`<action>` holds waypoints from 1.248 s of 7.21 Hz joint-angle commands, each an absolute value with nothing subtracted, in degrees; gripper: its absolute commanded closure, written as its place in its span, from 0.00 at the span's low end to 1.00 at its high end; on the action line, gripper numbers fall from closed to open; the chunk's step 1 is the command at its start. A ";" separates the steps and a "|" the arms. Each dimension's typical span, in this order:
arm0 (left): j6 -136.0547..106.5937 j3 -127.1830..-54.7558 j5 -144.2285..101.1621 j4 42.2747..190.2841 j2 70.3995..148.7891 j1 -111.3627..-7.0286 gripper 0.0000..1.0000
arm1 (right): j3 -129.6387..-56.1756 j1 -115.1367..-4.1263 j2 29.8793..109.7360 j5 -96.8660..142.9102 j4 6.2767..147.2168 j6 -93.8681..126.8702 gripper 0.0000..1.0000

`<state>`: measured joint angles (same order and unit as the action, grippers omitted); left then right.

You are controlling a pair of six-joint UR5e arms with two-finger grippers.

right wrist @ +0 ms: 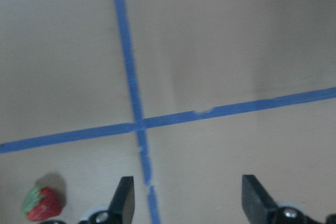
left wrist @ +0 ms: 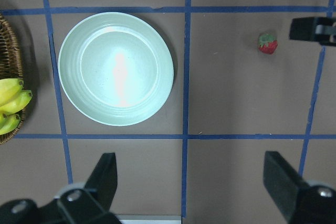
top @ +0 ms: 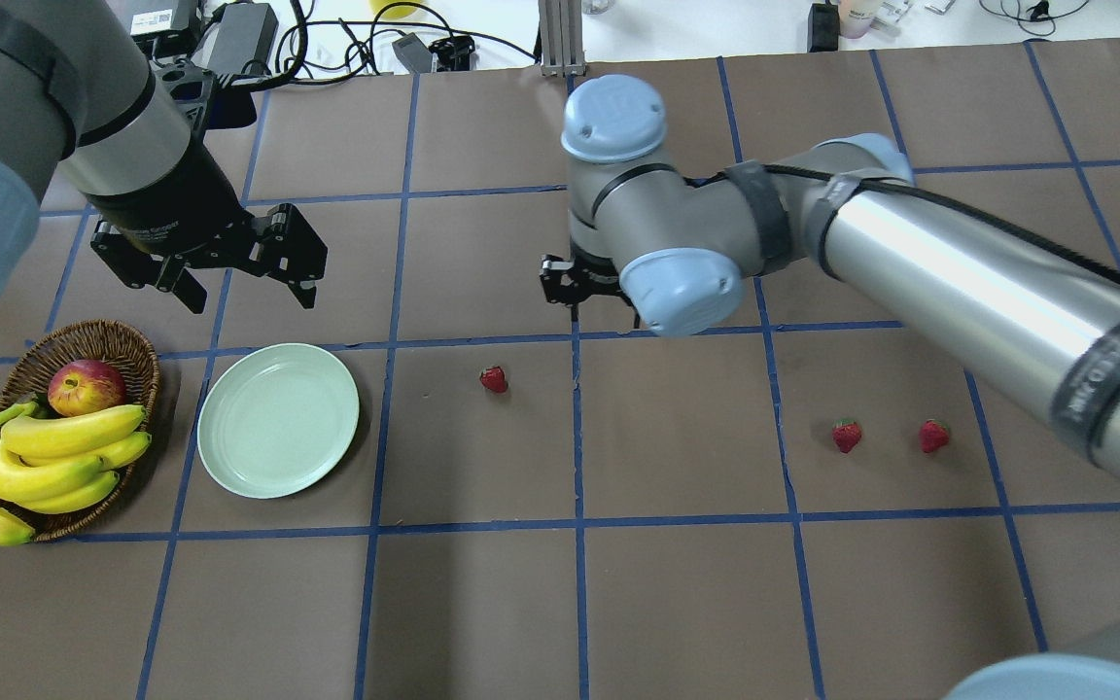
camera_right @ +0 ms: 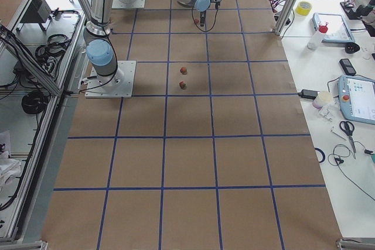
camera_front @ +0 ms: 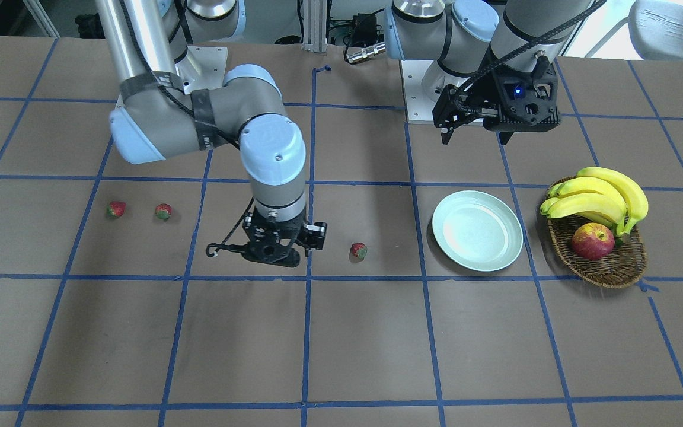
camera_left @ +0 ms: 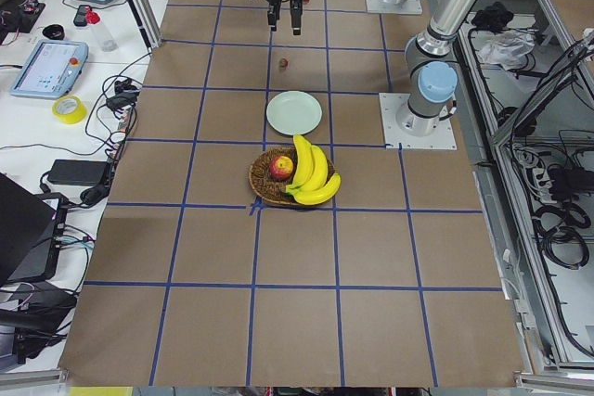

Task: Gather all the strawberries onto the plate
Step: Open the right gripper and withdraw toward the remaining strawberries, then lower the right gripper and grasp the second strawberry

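Note:
Three strawberries lie on the brown table: one (top: 494,378) in the middle, and two (top: 847,435) (top: 933,436) side by side on the right. The mint-green plate (top: 278,419) lies empty on the left, next to the basket. My left gripper (top: 249,282) is open and empty, hovering beyond the plate; its wrist view shows the plate (left wrist: 115,69) and the middle strawberry (left wrist: 268,43). My right gripper (top: 570,287) is open and empty over a tape crossing. The middle strawberry (right wrist: 43,204) sits at the lower left of its wrist view, outside the fingers (right wrist: 125,198).
A wicker basket (top: 103,340) with bananas (top: 54,457) and a red-yellow apple (top: 86,386) stands left of the plate. Blue tape lines grid the table. Cables and devices lie along the far edge.

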<state>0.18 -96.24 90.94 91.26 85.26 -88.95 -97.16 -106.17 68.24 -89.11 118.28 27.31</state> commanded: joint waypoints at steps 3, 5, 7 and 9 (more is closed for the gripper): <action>0.18 -96.24 90.97 91.23 85.25 -88.95 0.00 | -108.96 -92.13 76.71 -91.65 117.95 12.17 0.26; 0.09 -96.24 90.97 91.23 85.34 -88.95 0.00 | -117.11 -88.27 78.04 -94.22 127.19 -3.27 0.25; 0.09 -96.24 90.79 91.14 85.52 -88.95 0.00 | -127.13 -84.40 78.57 -93.87 138.81 -9.64 0.25; 0.18 -96.24 90.88 91.23 85.43 -88.95 0.00 | -129.02 -82.79 80.67 -93.87 139.40 -9.84 0.30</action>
<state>0.15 -96.27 90.87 91.21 85.47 -88.95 -127.41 -83.73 79.38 -93.83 138.28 -9.16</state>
